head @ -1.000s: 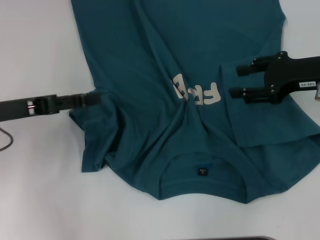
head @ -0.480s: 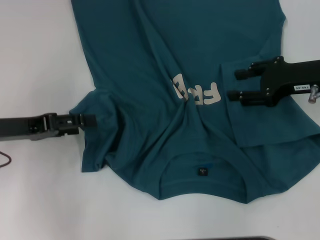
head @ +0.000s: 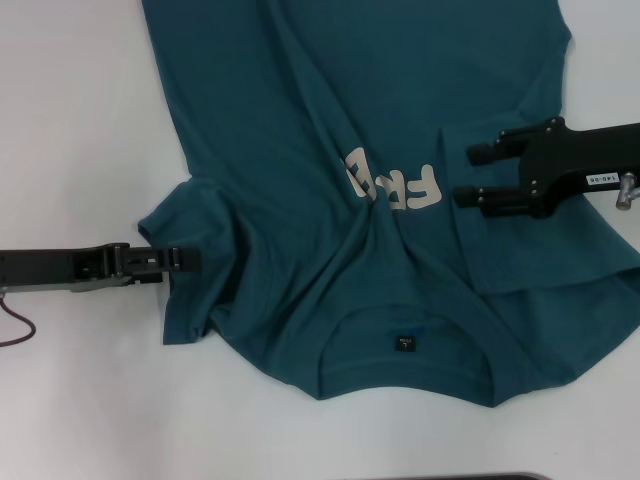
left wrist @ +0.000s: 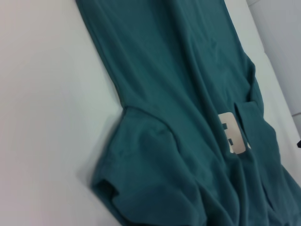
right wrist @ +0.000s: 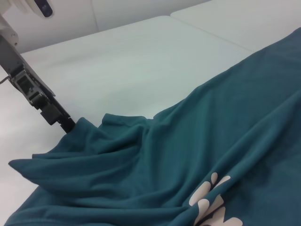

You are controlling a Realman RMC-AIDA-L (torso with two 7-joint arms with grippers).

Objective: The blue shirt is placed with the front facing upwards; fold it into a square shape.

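Shirt fabric is filling most of your head view: the blue shirt (head: 330,150) is lying front up on the white table (head: 70,120), collar (head: 405,345) nearest the robot and the body running off the far edge of the picture. Cream letters (head: 392,187) are sitting partly buried in a crease above the collar. To the left of the collar, the left sleeve (head: 185,255) is lying bunched, and your left gripper (head: 185,260) is reaching in low from the table side with its tip at that sleeve's edge; you cannot tell from here whether its fingers are closed on the cloth. To the right of the letters, the right sleeve is lying folded in over the chest, and your right gripper (head: 468,172) is hovering over that fold with its two fingers (head: 483,151) standing apart, gripping nothing. Bare table is lying open to the left of the left sleeve and in front of the collar.

Your left wrist view is showing the blue shirt (left wrist: 188,117) running diagonally, its side hem forming a clean line against open table (left wrist: 47,117), with the sleeve rumpled beside it and a piece of the letters (left wrist: 231,133) showing.

Your right wrist view is looking across the wrinkled chest to the left gripper (right wrist: 66,123), its tip touching the raised sleeve edge, with wide open table (right wrist: 141,61) behind it.
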